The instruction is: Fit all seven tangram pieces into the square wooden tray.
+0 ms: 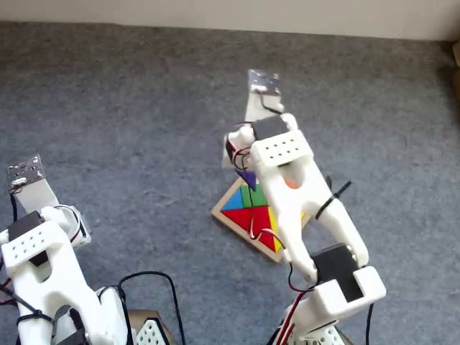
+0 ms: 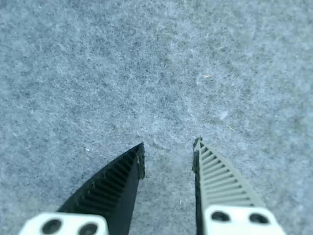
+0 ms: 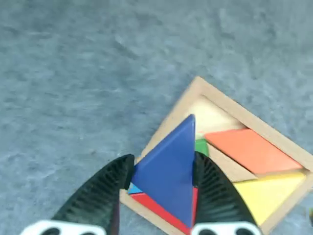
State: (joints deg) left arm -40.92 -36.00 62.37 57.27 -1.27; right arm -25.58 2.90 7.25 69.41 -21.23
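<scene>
One piece in hand: right gripper (image 3: 164, 162) pinches blue triangle (image 3: 168, 181) over tray (image 3: 254, 122). Best lowered flat, edges squared to bare corner (image 3: 210, 117). Left gripper (image 2: 168, 149) spread over carpet (image 2: 146, 58).

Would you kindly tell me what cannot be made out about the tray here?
High view: the right arm covers much of the wooden tray, hiding its contents there.
Right wrist view: the blue triangle in the right end effector hides what lies beneath; the frame edge cuts the tray's corner.
</scene>
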